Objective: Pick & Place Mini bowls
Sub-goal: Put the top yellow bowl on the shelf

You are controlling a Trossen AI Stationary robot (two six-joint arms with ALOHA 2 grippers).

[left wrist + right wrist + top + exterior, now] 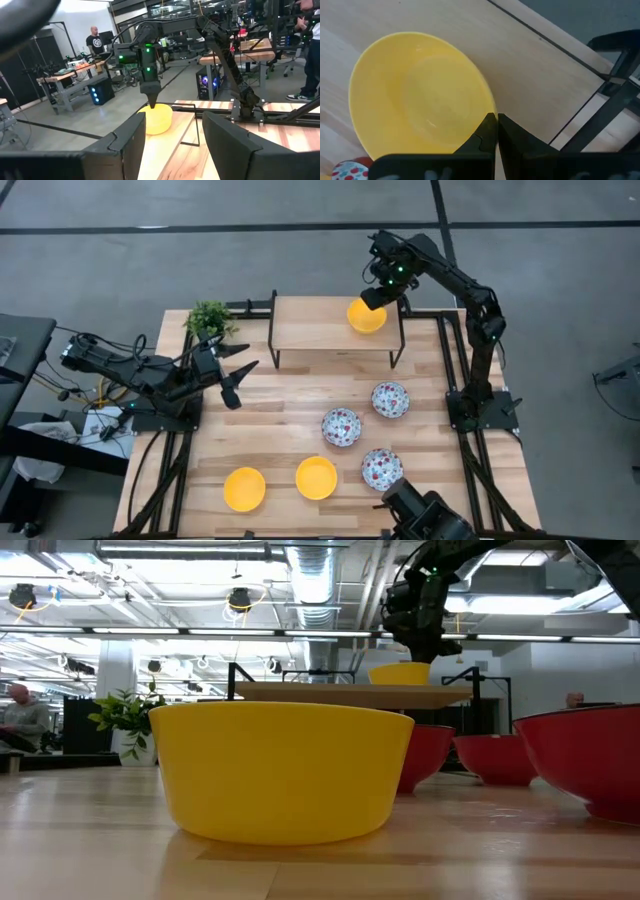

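Note:
One yellow mini bowl (366,316) sits on the raised wooden shelf (310,325), near its right end, with my right gripper (374,298) shut on its rim. Two more yellow bowls (244,488) (316,477) stand on their bases near the table's near edge. Three floral bowls (390,399) (341,426) (381,468) stand right of centre. My left gripper (240,380) hangs open over the table's left part, apart from every bowl. My right gripper pinches the yellow bowl's rim (487,112) on its far side, one finger inside the bowl and one outside. The fingers (151,97) come from above, pointing down. The bowl stands upright, its base seemingly on the shelf (400,673).
A small green potted plant (208,320) stands at the table's far-left corner beside the shelf. The shelf rests on black metal legs (272,340). Bare wood lies between the left gripper and the floral bowls. People show in the room behind.

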